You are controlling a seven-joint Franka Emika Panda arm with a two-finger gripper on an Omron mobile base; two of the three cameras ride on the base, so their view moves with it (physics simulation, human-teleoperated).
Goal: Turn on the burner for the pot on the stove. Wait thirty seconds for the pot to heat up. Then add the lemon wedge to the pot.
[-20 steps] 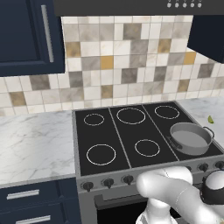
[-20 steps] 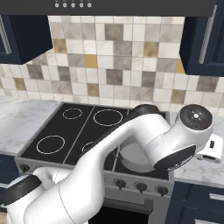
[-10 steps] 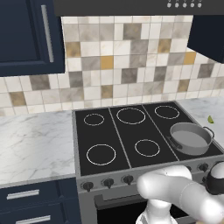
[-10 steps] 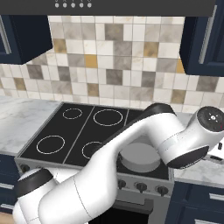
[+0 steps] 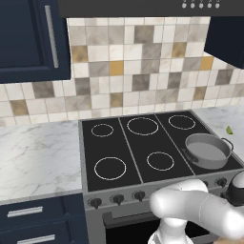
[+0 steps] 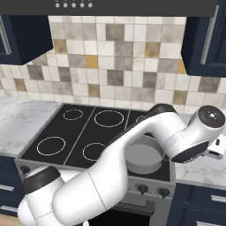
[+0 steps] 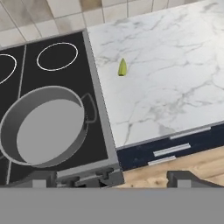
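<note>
Lying on marble counter (image 7: 175, 78), lemon wedge (image 7: 123, 67) points tileward.

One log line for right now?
tool: open, empty | pot: front-right burner, empty | lemon wedge: on counter beside stove

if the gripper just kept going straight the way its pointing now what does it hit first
Probably the marble counter right of the stove. The open gripper looks down at that edge, with the pot to one side and the lemon wedge farther on. Depth is unclear, so the stove's edge is possible.
</note>
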